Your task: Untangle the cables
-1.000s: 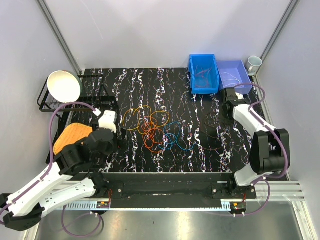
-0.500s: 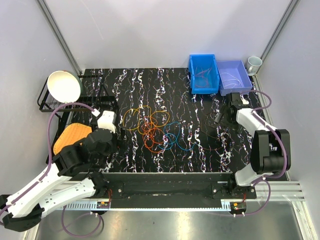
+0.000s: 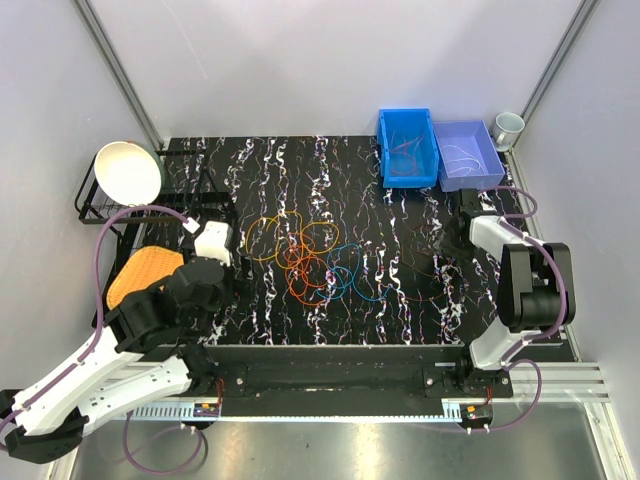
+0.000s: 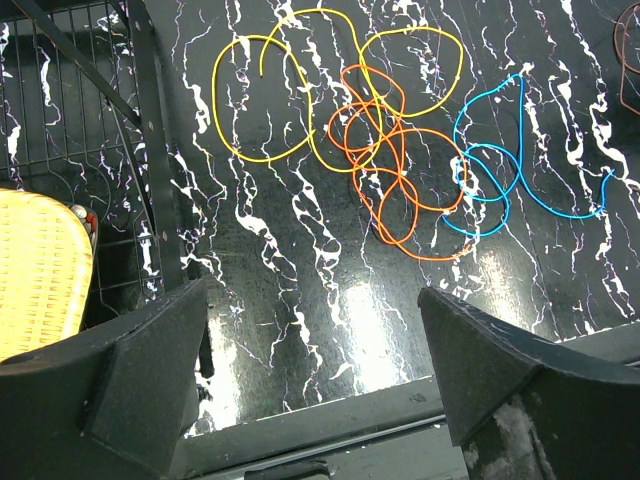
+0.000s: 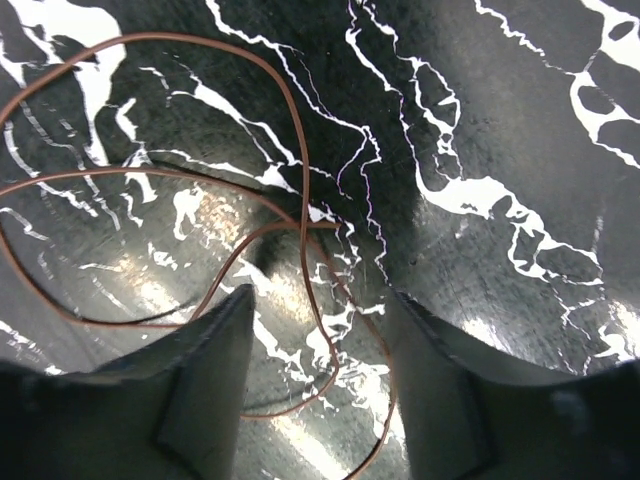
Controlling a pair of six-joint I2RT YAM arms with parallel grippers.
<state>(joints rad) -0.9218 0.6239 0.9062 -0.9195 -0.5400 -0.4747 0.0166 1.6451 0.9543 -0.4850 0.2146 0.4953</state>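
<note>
Left of the desk's (image 3: 400, 300) middle, three thin cables lie flat in one tangle. The yellow cable (image 4: 214, 105) loops widely at its far left, the orange cable (image 4: 395, 180) coils tightly in the centre across the yellow, and the blue cable (image 4: 465, 170) curls on the right, crossing the orange one's rim. A dark red cable (image 5: 302, 170) lies apart toward the right edge in loose overlapping loops.

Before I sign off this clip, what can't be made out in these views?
- Top view: the wires in the blue bin and the paler bin are too thin to count.
- Right wrist view: the brown cable is cut by the frame edges and the right end effector, so one of its ends is unseen.
- Left wrist view: the orange cable crossings are too fine to tell over from under.
- Top view: the yellow woven item is partly hidden by the left arm.
</note>
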